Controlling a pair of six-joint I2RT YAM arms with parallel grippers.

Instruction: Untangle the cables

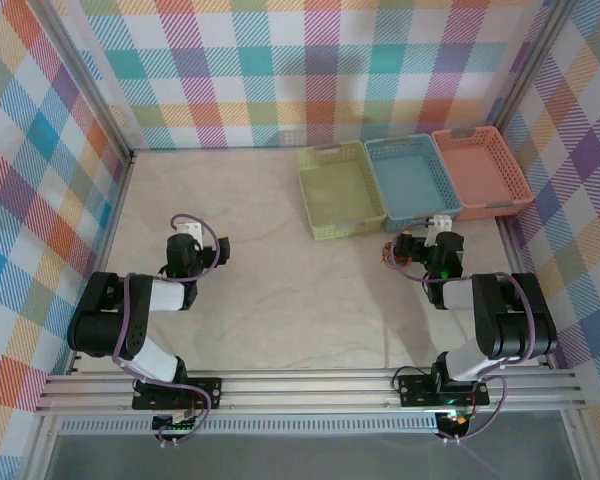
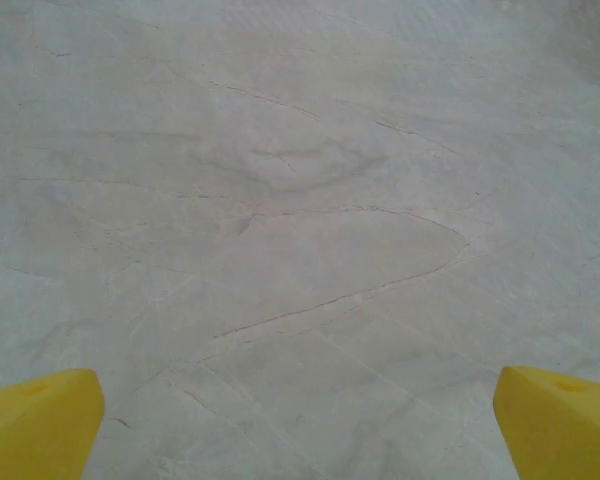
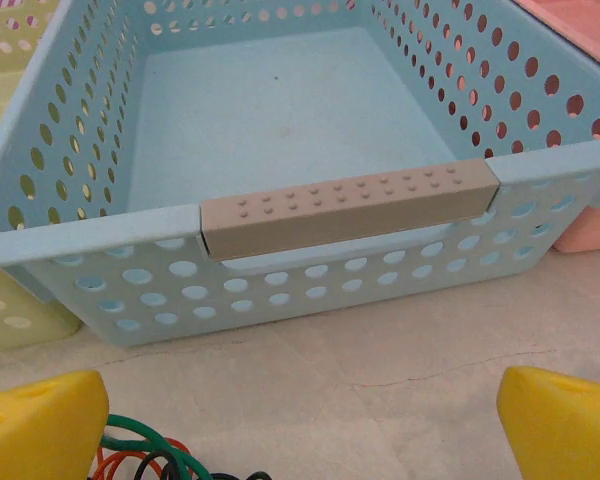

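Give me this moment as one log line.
left gripper: open, over table | right gripper: open, facing blue basket | cables: tangled bunch on table beside right gripper, outside basket | held: nothing

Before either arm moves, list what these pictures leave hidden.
Cables, right wrist view: cut off by the bottom edge and the right gripper finger; strand count and crossings unreadable.
Cables, top view: mostly hidden under the right arm; too small.
Pink basket, right wrist view: cut by the right edge.

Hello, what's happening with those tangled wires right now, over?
Left gripper open over the table. Right gripper open, holding nothing. Cables tangled on table beside it. Blue basket close ahead, over.
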